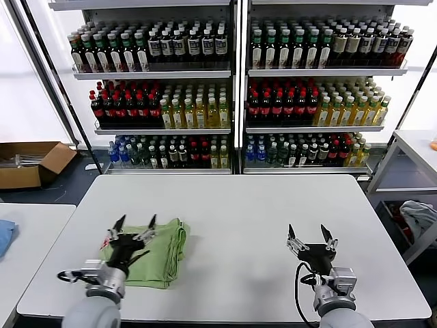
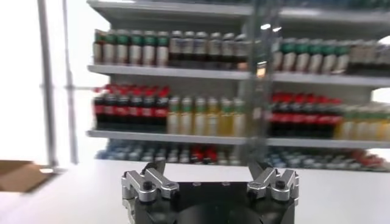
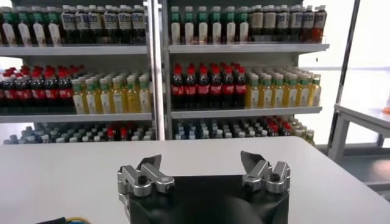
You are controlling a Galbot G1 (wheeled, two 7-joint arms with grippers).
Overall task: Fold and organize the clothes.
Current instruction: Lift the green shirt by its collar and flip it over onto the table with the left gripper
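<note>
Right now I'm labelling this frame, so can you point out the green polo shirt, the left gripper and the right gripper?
green polo shirt (image 1: 162, 258): head view, on the bare folded fabric right of the gripper.
left gripper (image 1: 134, 227): head view, midway between its open fingertips.
right gripper (image 1: 311, 234): head view, midway between its open fingertips.

A white table (image 1: 239, 205) fills the lower middle of the head view. Behind it, across the top of the frame, stand two shelf racks (image 1: 235, 75) packed with rows of bottles (image 1: 184, 109) with dark, red, yellow and green contents. At the left edge, on the floor, lies an open cardboard box (image 1: 31, 162). A blue cloth (image 1: 4, 236) rests on a second table (image 1: 34, 232) at lower left. At the right edge, a grey-white cloth bundle (image 1: 418, 215) sits under a side table (image 1: 416, 147).
</note>
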